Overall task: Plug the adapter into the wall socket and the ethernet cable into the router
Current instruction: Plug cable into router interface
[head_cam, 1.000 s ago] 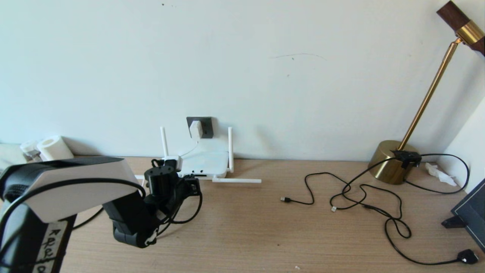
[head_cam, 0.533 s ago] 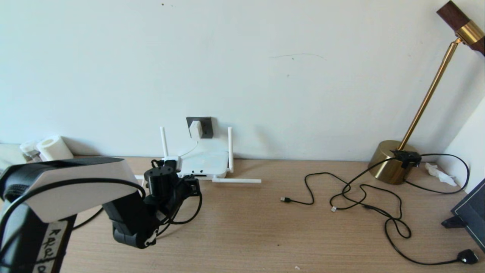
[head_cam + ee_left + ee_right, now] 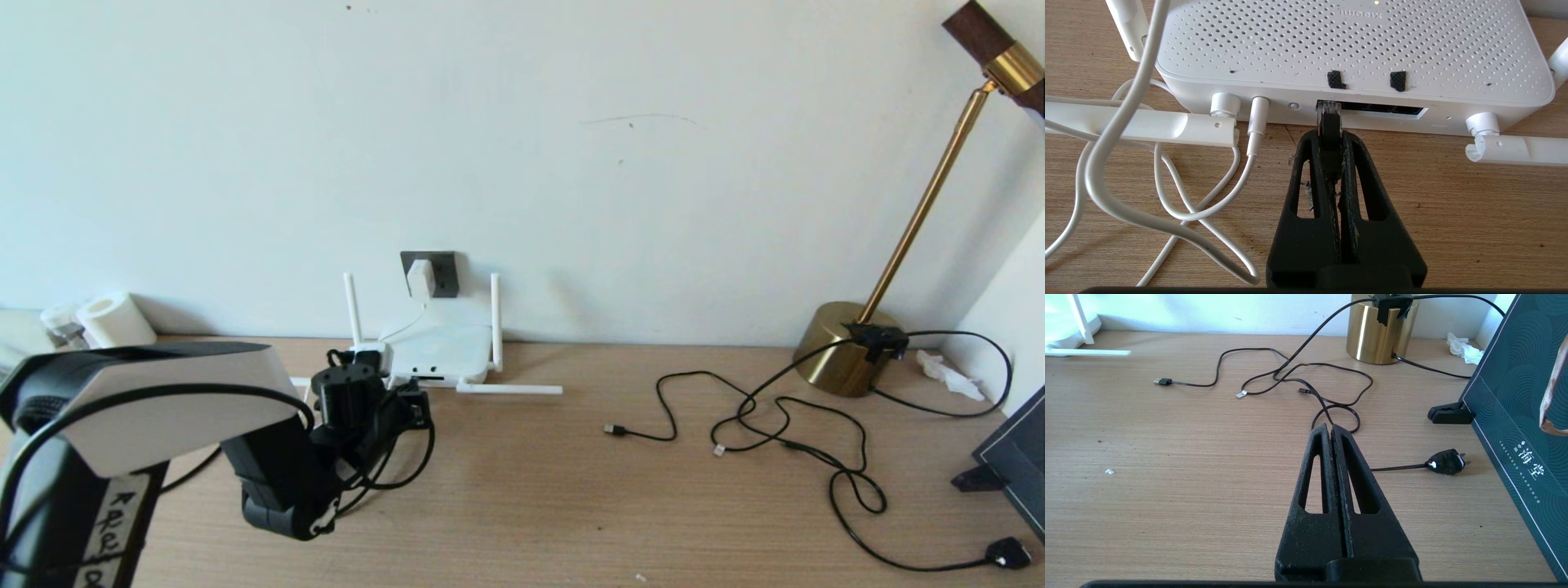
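One plug to seat: my left gripper [image 3: 1329,139] is clamped on the ethernet cable [image 3: 1328,122], its clear tip at the router [image 3: 1355,49] port's mouth, so I'd push straight in, level, no twisting.

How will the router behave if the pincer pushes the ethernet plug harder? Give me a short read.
The router looks light for its size: a thin, perforated plastic shell, so it would probably slide on the smooth wooden desk. Its slim antennas seem fragile. The left pincer grips the ethernet cable at the port.
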